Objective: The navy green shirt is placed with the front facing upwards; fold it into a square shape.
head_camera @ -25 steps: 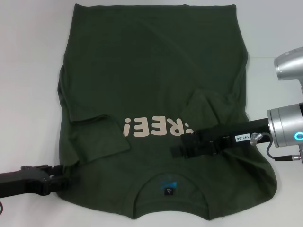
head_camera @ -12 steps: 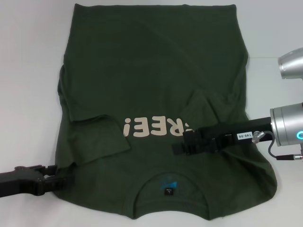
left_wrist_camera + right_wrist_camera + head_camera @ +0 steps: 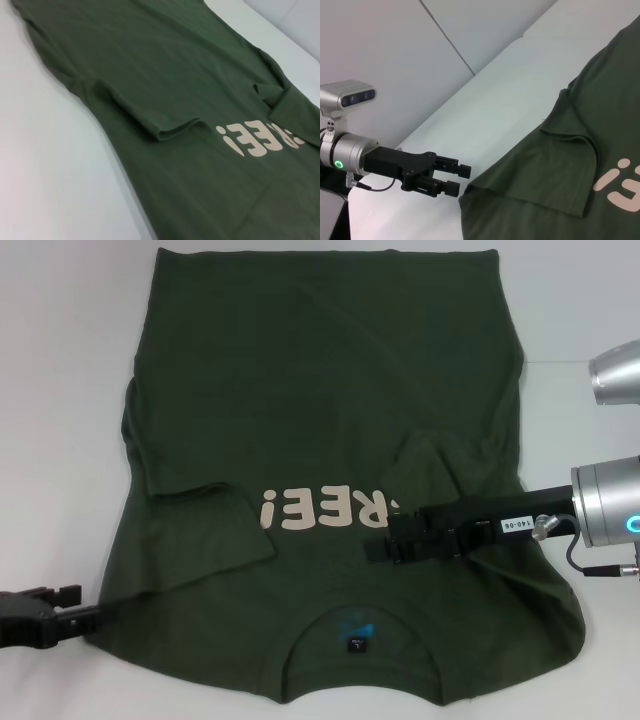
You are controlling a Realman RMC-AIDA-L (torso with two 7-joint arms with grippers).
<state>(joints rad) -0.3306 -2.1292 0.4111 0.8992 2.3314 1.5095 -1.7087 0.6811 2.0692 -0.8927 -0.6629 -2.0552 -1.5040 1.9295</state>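
One shirt [image 3: 320, 410] lies spread flat, print side up, on the white tabletop [image 3: 60, 390], collar toward the robot and hem at the far side; both of its two short sleeves are folded inward onto the body, one on each side of the cream lettering [image 3: 325, 510]. A small blue and black label [image 3: 357, 632] shows inside the collar, just nearer the robot than the right claw. Two claws are in view. The left claw [image 3: 75, 605] sits just off the shirt's shoulder edge on that side, low over the tabletop, its two fingers wide apart and gripping nothing; the right wrist view shows the gap between them and the cloth edge just beyond their tips. The right claw [image 3: 375, 538] reaches in over the chest, its tip at the end of the lettering beside the folded right sleeve; its fingers are spread
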